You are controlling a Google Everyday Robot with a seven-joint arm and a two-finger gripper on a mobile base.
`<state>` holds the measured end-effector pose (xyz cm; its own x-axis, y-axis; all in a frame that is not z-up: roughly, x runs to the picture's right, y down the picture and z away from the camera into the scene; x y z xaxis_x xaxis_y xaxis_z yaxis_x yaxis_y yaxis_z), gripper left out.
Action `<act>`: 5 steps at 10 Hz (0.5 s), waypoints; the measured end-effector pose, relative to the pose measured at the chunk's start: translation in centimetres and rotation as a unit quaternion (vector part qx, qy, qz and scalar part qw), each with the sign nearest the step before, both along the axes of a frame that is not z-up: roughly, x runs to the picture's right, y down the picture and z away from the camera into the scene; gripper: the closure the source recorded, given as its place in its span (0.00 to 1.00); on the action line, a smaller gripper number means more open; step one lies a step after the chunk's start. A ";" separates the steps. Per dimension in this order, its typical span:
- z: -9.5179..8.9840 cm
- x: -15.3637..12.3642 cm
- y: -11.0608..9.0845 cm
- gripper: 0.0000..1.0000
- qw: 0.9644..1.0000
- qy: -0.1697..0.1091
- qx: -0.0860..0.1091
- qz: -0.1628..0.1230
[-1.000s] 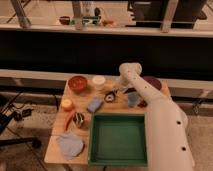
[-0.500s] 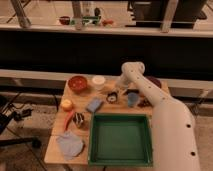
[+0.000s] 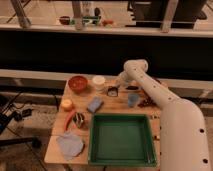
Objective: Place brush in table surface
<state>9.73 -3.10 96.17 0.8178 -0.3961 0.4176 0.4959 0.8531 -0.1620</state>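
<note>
A white robot arm [image 3: 165, 107] rises from the lower right of the frame, bends at an elbow just above centre and angles down to the left. Its gripper [image 3: 119, 85] sits over the upper middle of a light wooden desk [image 3: 114, 106]. The gripper is closed on the brush [image 3: 113, 91], whose dark square head with pale bristles shows just below the gripper's tip, at or just above the desk top. It is not clear whether the head touches the wood.

Close around the brush:
- Just to its left is a pale cream cup [image 3: 98, 81].
- Further left is a red bowl [image 3: 78, 83].
- Just to its right, under the arm, is a small black item [image 3: 132, 88].
- Below that stands a blue cup [image 3: 132, 100], with a brownish item [image 3: 146, 103] beside it against the arm.
- Below and left of the brush lies a blue sponge [image 3: 94, 104].

Only a small bare patch of desk lies between the brush, the sponge and the blue cup.

Along the desk's left edge:
- A yellow round thing [image 3: 66, 104] sits highest.
- Below it is a red pepper-shaped thing [image 3: 69, 118].
- Next to that is a dark and silver round object [image 3: 79, 120].
- Lowest is a crumpled grey-blue cloth [image 3: 70, 144].

A large green tray [image 3: 122, 159] fills the lower middle of the desk, well apart from the brush. The arm covers the desk's right edge.
</note>
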 end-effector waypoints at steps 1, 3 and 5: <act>-1.0 -0.2 -1.1 0.80 1.000 -0.003 0.012 0.004; -3.1 -0.1 -3.0 0.80 0.999 -0.006 0.029 0.011; -4.5 -0.5 -4.3 0.80 0.999 -0.011 0.041 0.015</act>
<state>9.22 -7.41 91.64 0.8209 -0.4057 0.4019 0.4732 0.8773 -0.0808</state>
